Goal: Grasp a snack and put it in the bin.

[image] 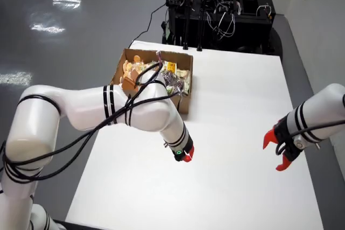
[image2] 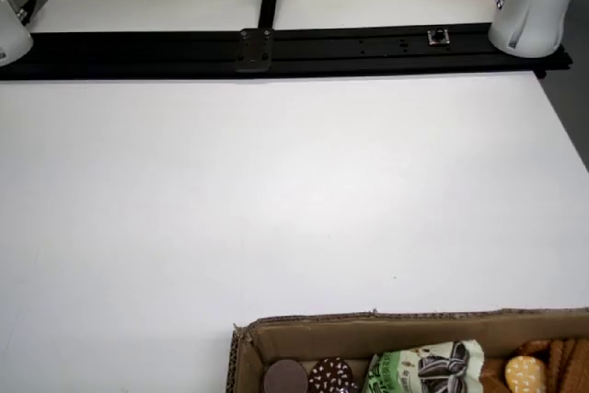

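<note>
1. Snacks fill the cardboard box (image: 183, 87) at the far left part of the white table (image: 237, 149) as you see it in the high view; wrappers and round biscuits are heaped inside, level with the rim.
2. You have the working arm (image: 108, 109) reaching in from the left of that view, its forearm crossing the box's near corner and its wrist angled down toward the table.
3. Your gripper (image: 186, 155) sits low over bare table, just in front of the box; only a red tip and a green light show, so you cannot tell how far the jaws stand apart, nor whether anything is between them.
4. You see a second arm (image: 318, 117) at the right edge, its red fingers (image: 269, 138) spread apart above the table, well away from the box.
5. In the low view across the table, you see the box's near wall (image2: 396, 324) at the bottom edge, with a green packet (image2: 423, 367), two dark chocolate rounds (image2: 308, 376) and pale biscuits (image2: 534, 370) inside.
6. No snack lies loose on the table in either view.
</note>
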